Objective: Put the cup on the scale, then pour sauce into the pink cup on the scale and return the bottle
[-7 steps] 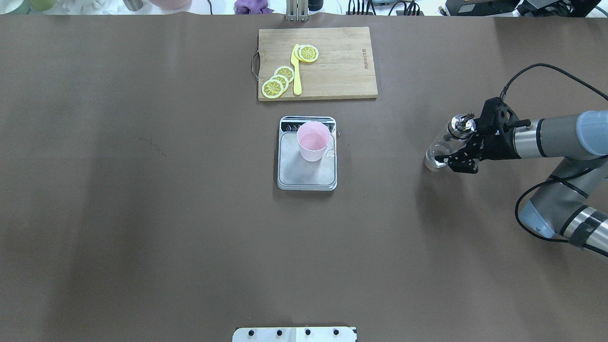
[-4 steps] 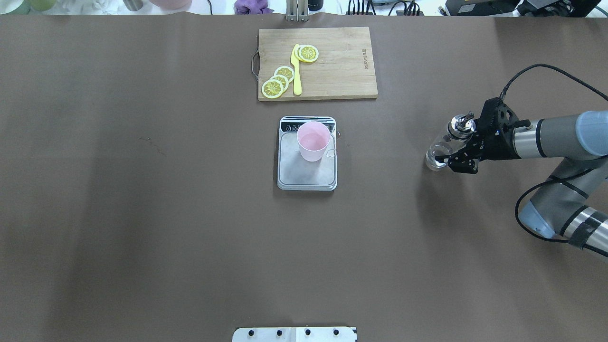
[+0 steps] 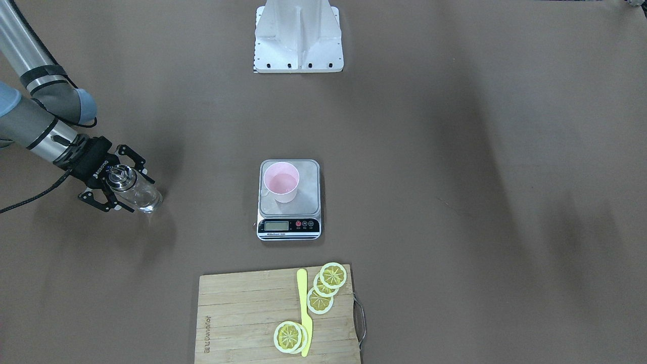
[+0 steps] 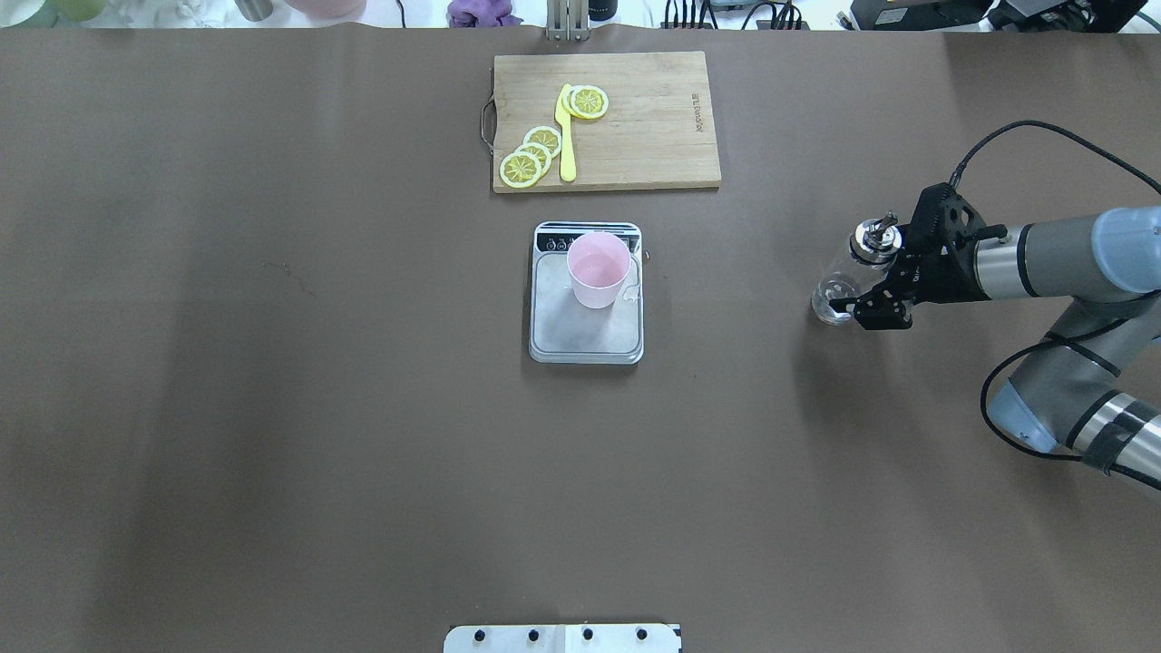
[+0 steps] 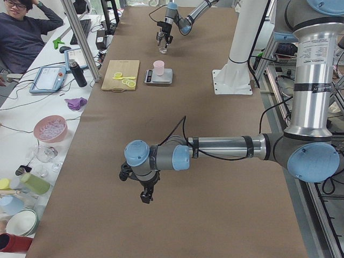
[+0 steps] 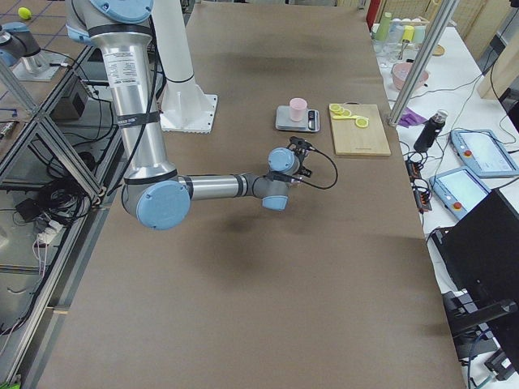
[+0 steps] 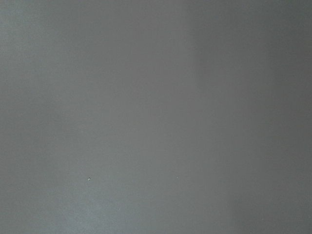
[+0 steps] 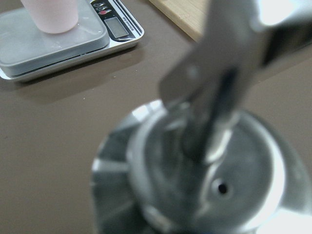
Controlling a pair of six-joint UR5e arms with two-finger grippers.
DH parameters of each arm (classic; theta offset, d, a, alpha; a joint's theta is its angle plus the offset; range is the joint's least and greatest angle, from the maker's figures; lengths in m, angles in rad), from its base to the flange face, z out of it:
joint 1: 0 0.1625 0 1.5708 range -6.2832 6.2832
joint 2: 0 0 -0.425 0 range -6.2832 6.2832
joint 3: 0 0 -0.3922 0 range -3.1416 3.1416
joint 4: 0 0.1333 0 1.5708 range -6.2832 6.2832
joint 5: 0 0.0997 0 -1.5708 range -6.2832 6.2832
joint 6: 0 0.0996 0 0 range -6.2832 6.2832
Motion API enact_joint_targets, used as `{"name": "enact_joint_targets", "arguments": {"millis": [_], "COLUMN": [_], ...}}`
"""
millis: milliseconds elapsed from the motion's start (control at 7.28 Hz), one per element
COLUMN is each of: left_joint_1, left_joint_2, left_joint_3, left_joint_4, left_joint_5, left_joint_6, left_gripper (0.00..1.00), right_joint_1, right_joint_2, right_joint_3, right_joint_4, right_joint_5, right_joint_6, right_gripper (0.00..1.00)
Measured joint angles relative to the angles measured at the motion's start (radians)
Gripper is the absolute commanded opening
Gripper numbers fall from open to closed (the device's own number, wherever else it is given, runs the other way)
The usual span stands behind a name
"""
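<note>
Bottle (image 4: 846,277) is far out on the robot's right side of the table (image 4: 272,408), well apart from the scale (image 4: 585,340), with the right claw (image 3: 134,193) clamped around its glass body below the silver spout. Over the last second it has barely travelled. The cap has drawn in a little over the base and the wrist has crept slightly, which I read as the bottle being righted and settled onto the table, not carried. The pink cup (image 4: 598,269) stands on the scale's platform towards the display end, with a faint pool inside (so the pour looks finished). That leaves letting go and backing off. The left claw (image 5: 144,193) hangs over bare table, and I cannot tell whether it is apart or together.
</note>
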Motion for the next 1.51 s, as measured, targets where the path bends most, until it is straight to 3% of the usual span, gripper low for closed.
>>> {"name": "enact_joint_targets", "arguments": {"millis": [824, 1511], "left_joint_1": [0.000, 0.000], "left_joint_2": [0.000, 0.001], "left_joint_3": [-0.004, -0.006], "left_joint_4": [0.000, 0.000], "left_joint_5": [0.000, -0.001], "left_joint_6": [0.000, 0.000], "left_gripper": [0.98, 0.98], "right_joint_1": [0.005, 0.018], "right_joint_2": [-0.009, -0.080], "right_joint_3": [0.002, 0.015], "right_joint_4": [0.005, 0.015], "right_joint_5": [0.009, 0.021], "right_joint_6": [0.005, 0.007], "right_gripper": [1.00, 1.00]}}
